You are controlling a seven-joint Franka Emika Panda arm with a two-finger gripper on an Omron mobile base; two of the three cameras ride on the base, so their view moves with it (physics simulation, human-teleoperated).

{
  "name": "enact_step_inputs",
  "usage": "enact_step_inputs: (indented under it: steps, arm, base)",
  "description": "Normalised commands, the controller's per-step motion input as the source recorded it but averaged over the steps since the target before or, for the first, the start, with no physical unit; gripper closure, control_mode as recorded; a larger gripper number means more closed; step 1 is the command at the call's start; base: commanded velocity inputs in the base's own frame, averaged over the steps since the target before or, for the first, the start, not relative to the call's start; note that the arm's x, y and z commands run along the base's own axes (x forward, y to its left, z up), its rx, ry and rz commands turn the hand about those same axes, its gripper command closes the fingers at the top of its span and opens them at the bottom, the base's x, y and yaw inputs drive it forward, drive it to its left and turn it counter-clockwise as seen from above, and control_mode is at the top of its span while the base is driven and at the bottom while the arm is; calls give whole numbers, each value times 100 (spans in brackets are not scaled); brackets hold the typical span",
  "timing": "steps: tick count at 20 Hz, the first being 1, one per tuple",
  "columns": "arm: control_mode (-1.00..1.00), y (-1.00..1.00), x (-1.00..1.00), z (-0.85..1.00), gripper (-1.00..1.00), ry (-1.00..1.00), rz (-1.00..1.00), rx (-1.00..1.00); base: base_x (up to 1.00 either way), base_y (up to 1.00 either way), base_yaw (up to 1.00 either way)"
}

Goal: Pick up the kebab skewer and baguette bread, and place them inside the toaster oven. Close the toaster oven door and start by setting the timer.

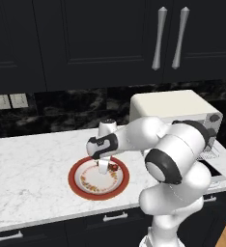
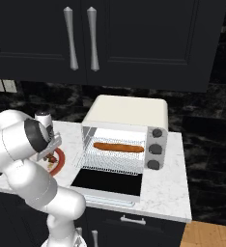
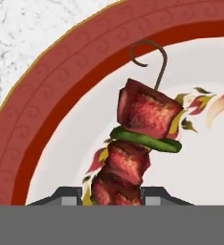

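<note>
I have the toaster oven (image 2: 127,137) standing open on the marble counter (image 1: 28,164), a cream box with grey knobs, its dark glass door (image 2: 110,182) folded down flat. The baguette (image 2: 119,146) already lies on the wire rack inside, a long, smooth orange-brown loaf with rounded ends. So I judge the bread half done and the skewer pick-up in hand. The plate (image 1: 76,185) sits left of the oven, round, with a glossy white middle and a broad red rim. My gripper (image 3: 115,198) is down on it, fingers drawn in tight on the kebab skewer (image 3: 138,139): lumpy red-brown meat chunks, a green ring between them, a thin wire hooked at the far end. Next I need a straight lift clear of the plate, then a swing right to the rack beside the loaf, keeping the skewer level.
</note>
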Motion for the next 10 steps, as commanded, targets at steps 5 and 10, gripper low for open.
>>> enact_step_inputs:
  steps: [5, 10]
  arm:
    - [-100, -7, -37, 30, 100, 0, 0, -2]
    - [-100, -26, -67, 65, 100, 0, 0, -4]
  base:
    - [0, 0, 0]
    - [0, 0, 0]
